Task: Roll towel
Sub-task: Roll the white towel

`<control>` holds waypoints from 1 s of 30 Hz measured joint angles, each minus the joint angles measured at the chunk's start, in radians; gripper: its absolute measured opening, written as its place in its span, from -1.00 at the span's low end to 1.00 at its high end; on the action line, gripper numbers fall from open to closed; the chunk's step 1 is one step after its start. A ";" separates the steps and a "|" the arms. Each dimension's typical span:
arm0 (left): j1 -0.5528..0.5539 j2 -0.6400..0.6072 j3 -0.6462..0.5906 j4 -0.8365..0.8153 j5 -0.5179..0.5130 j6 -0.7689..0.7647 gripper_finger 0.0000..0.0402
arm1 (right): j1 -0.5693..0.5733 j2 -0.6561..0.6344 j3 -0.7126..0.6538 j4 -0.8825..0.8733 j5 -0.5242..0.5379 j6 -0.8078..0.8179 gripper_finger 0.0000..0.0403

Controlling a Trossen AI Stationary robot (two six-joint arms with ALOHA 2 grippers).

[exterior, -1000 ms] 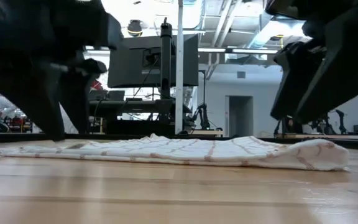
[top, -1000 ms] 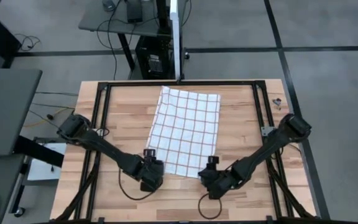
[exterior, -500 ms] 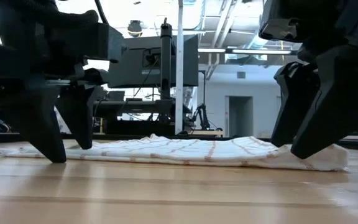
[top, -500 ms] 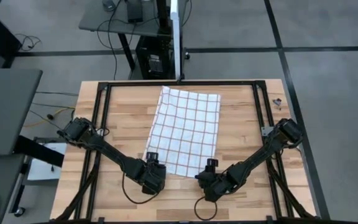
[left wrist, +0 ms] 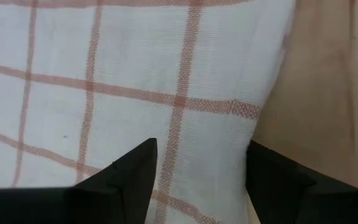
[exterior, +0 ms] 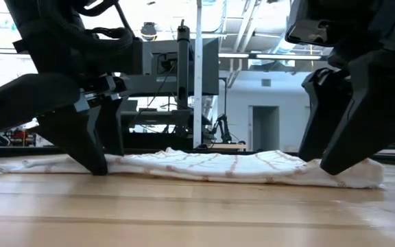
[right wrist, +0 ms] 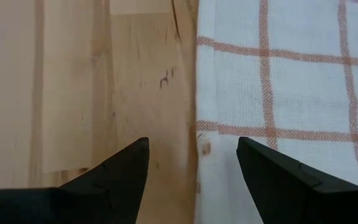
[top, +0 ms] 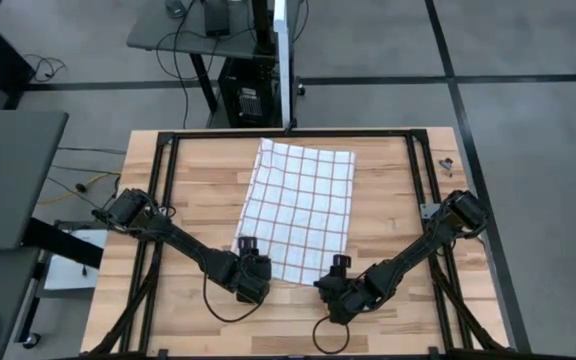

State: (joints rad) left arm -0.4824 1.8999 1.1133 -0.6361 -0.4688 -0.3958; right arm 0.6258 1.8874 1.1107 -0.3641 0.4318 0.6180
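A white towel [top: 298, 205] with a red grid lies spread flat on the wooden table, its long sides running from far to near. In the low view, the towel [exterior: 218, 165] makes a low hump. My left gripper [top: 251, 272] stands open at the towel's near left corner, slanting down. My right gripper [top: 336, 286] stands open at the near right corner, also slanting down. In the left wrist view, my left gripper [left wrist: 201, 146] is over the cloth. In the right wrist view, my right gripper [right wrist: 191, 142] straddles the towel's near edge. My left gripper has its open fingertips [exterior: 98, 168] down at the towel's near left corner [left wrist: 216, 134], slanting in from the near left. One finger is on the cloth and the other at its near edge. Nothing is pinched and the corner lies flat. My right gripper reaches the towel's near right corner [right wrist: 229, 155] with its open fingertips [exterior: 328, 168], slanting in from the near right. One finger is over bare wood and the other over the cloth, with the near edge between them. The corner lies flat, unpinched.
Black frame rails [top: 163, 200] [top: 423, 190] run along the table's left and right sides. An upright post [top: 286, 120] stands at the far edge, and a small object [top: 446, 165] lies at the far right. Bare wood [top: 208, 190] flanks the towel.
Both grippers have come down onto the towel's near corners. My left gripper has also shifted toward the table's right. The towel lies as before.
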 joint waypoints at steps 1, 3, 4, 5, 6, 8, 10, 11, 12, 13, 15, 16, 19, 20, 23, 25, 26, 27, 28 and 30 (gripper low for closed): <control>0.000 0.000 0.000 0.000 0.003 -0.004 -0.11 | 0.000 0.000 0.000 0.003 0.000 -0.006 0.19; -0.005 0.000 -0.001 0.005 0.013 -0.022 -0.19 | 0.000 0.000 0.000 0.007 0.003 -0.014 0.19; -0.008 0.000 -0.001 0.010 0.020 -0.030 -0.23 | -0.001 -0.001 0.000 0.003 0.013 -0.013 0.19; -0.011 0.000 -0.001 0.014 0.026 -0.037 -0.26 | -0.005 0.001 0.000 0.000 0.019 -0.013 0.19; -0.016 0.000 -0.001 0.016 0.039 -0.048 -0.28 | -0.010 0.009 0.001 0.002 0.020 -0.013 0.19; -0.029 0.000 -0.001 0.015 0.056 -0.064 -0.31 | -0.021 0.026 0.001 -0.008 0.022 -0.014 0.19; -0.046 0.000 -0.001 -0.001 0.054 -0.077 -0.31 | -0.037 0.049 0.005 -0.007 0.022 -0.008 0.19; -0.053 0.001 -0.001 -0.012 0.051 -0.083 -0.31 | -0.040 0.056 0.011 -0.013 0.018 -0.012 0.19; -0.059 0.001 -0.001 -0.027 0.051 -0.094 -0.32 | -0.040 0.068 0.018 -0.023 0.023 -0.013 0.19; -0.064 0.001 -0.001 -0.044 0.052 -0.105 -0.32 | -0.038 0.077 0.029 -0.040 0.032 -0.012 0.19; -0.072 0.000 0.000 -0.078 0.058 -0.127 -0.32 | -0.038 0.094 0.047 -0.080 0.037 -0.012 0.19; -0.075 0.000 0.000 -0.092 0.062 -0.135 -0.32 | -0.039 0.105 0.054 -0.091 0.036 -0.013 0.19; -0.086 0.000 -0.003 -0.130 0.065 -0.141 -0.32 | -0.037 0.121 0.069 -0.124 0.038 -0.011 0.19; -0.089 0.000 -0.003 -0.144 0.065 -0.142 -0.32 | -0.037 0.122 0.070 -0.130 0.038 -0.008 0.19; -0.098 0.000 -0.005 -0.162 0.045 -0.141 -0.32 | -0.038 0.123 0.070 -0.157 0.048 0.032 0.18; -0.099 0.000 -0.005 -0.163 0.017 -0.129 -0.32 | -0.042 0.123 0.070 -0.178 0.059 0.041 0.17; -0.100 0.001 -0.006 -0.162 0.008 -0.121 -0.32 | -0.045 0.124 0.070 -0.188 0.065 0.041 0.15; -0.099 0.001 -0.007 -0.161 0.007 -0.116 -0.32 | -0.049 0.124 0.069 -0.191 0.065 0.040 0.13; -0.097 0.001 -0.007 -0.159 0.007 -0.115 -0.32 | -0.050 0.124 0.069 -0.192 0.064 0.038 0.10; -0.096 0.001 -0.007 -0.157 0.006 -0.112 -0.33 | -0.050 0.124 0.068 -0.191 0.064 0.029 0.04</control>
State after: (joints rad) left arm -0.5785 1.9007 1.1061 -0.7932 -0.4628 -0.5077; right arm 0.5758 2.0117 1.1784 -0.5548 0.4958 0.6472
